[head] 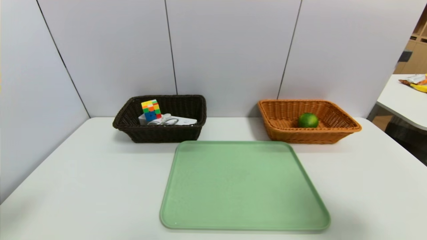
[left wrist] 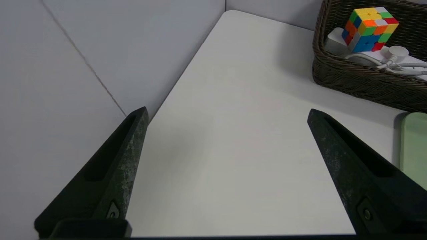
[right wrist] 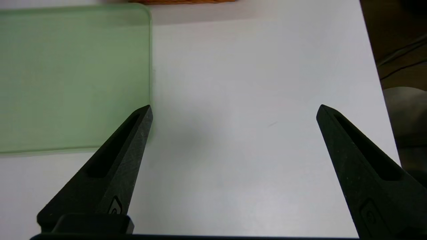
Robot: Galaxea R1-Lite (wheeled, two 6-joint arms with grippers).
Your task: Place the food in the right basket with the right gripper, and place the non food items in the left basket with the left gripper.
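Tray (head: pixel 245 186) at table (head: pixel 83 186) centre, nearest the robot. Behind it, against the wall panels (head: pixel 230 50): left basket (head: pixel 160 133) to its left, right basket (head: pixel 310 135) to its right, well apart. Puzzle cube (head: pixel 151 110) on power strip (head: pixel 185 121) inside left basket. Lime (head: pixel 308 120) inside right basket.

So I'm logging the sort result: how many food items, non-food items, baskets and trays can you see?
Food: 1, lime
Non-food: 2 visible, cube, power strip
Baskets: 2, dark basket, orange basket
Trays: 1, tray
Total: 6
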